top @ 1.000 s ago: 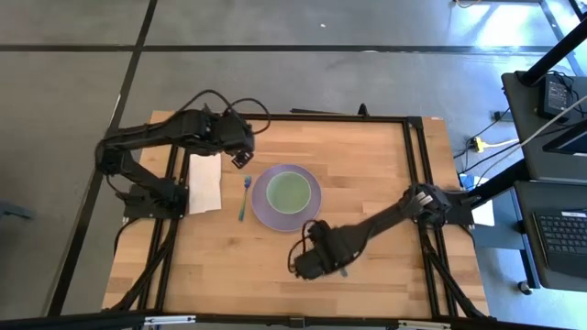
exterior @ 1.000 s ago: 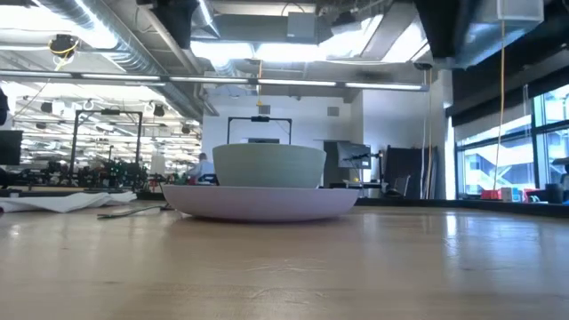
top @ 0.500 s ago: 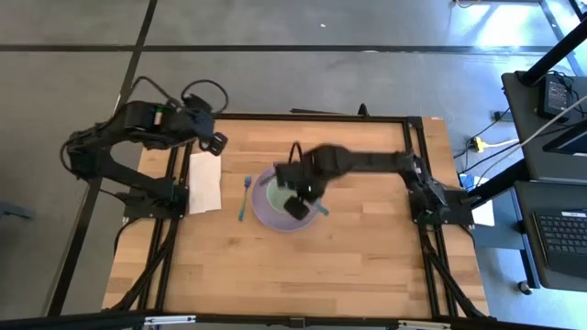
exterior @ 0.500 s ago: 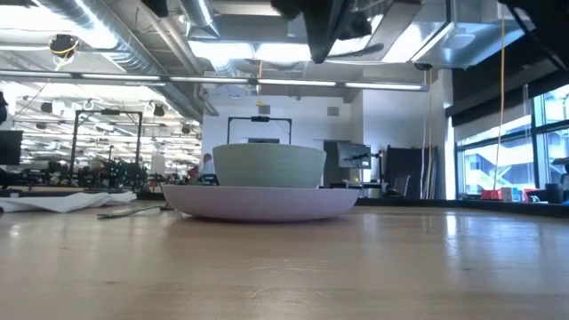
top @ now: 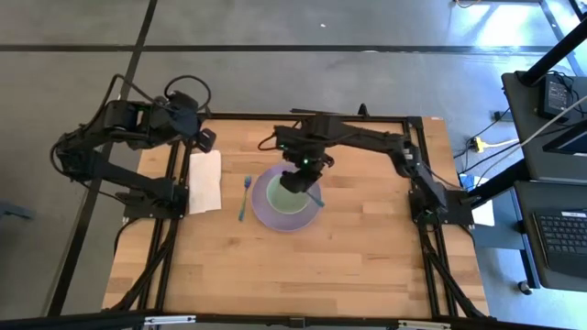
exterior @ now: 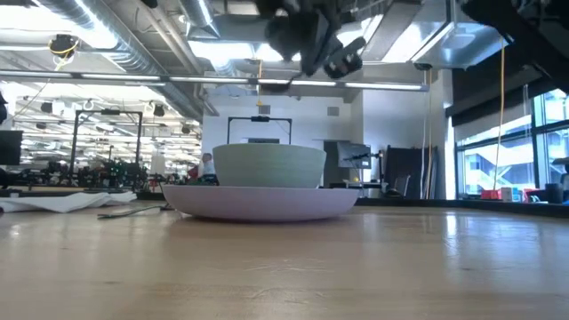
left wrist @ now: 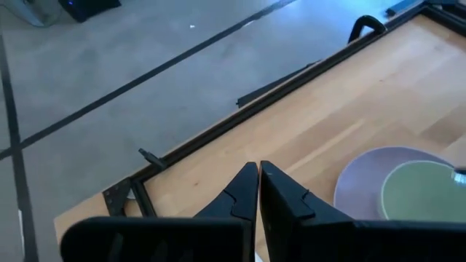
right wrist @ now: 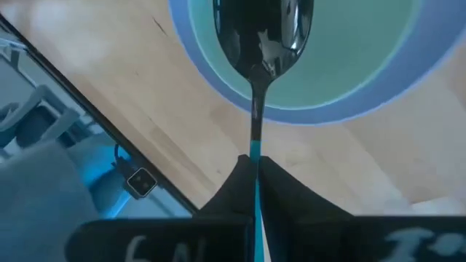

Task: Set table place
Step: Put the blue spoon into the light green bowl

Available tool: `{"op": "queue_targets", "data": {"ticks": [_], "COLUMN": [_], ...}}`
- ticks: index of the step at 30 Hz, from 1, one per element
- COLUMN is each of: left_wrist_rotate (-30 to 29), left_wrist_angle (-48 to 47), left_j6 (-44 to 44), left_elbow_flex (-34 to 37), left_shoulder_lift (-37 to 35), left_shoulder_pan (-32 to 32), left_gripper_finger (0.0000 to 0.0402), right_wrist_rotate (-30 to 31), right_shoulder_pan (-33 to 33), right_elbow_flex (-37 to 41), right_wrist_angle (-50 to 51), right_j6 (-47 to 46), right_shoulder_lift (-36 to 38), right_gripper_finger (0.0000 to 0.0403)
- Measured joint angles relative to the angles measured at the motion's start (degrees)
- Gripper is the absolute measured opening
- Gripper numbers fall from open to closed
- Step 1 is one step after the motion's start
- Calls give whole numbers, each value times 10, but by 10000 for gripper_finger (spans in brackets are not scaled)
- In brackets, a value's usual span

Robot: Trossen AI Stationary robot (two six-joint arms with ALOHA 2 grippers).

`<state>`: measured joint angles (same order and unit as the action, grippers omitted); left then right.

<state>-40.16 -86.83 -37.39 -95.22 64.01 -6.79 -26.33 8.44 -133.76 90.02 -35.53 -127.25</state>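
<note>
High view: the table (top: pixel 367 266) is filling the frame's centre, its black rails running along the edges. A lilac plate (top: pixel 264 209) is sitting a little left of centre with a green bowl (top: pixel 286 195) resting on it. A teal-handled fork (top: pixel 244 196) is lying just left of the plate, and a white napkin (top: pixel 205 181) is lying further left, near the rail. The right gripper (top: pixel 307 170) is hanging over the bowl's upper right rim, with a spoon (top: pixel 315 195) slanting down across the bowl. The left gripper (top: pixel 204 139) is waiting at the upper left, above the napkin's top edge.

Low view: only this one is showing the bowl (exterior: pixel 268 166) in profile, seated in the plate (exterior: pixel 267 202), with the right gripper (exterior: pixel 329 49) hovering above it at the top of the frame. The fork and napkin are showing only as low shapes at the far left.

Right wrist view: the fingers (right wrist: pixel 287 191) are pinching together on the spoon's (right wrist: pixel 261 54) teal handle, its dark shiny head pointing over the green bowl (right wrist: pixel 364 51).

Left wrist view: the fingers (left wrist: pixel 284 196) are sitting pressed together, holding nothing, over the table's bare corner (left wrist: pixel 349 116); the plate (left wrist: pixel 360 182) and bowl (left wrist: pixel 419 193) are showing at the lower right.
</note>
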Motion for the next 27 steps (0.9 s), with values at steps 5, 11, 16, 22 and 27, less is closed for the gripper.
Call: {"op": "queue_targets", "data": {"ticks": [5,11,16,22,27], "left_wrist_rotate": [-13,-24,-24,-27,-36], "left_wrist_angle": [0,0,0,0,0], "left_j6": [0,0,0,0,0], "left_elbow_flex": [0,0,0,0,0], "left_shoulder_lift": [1,1,1,1,1], "left_shoulder_pan": [0,0,0,0,0], "left_gripper_finger": [12,23,29,28,18], "right_wrist_rotate": [-81,-99,-100,-124,-123], "right_shoulder_pan": [2,24,35,34,35], "right_elbow_flex": [1,1,1,1,1], "right_wrist_angle": [0,0,0,0,0], "right_j6": [45,77,93,120,136], "right_shoulder_lift": [-50,-97,-136,-166,-180], "right_gripper_finger": [6,6,6,7,11]}}
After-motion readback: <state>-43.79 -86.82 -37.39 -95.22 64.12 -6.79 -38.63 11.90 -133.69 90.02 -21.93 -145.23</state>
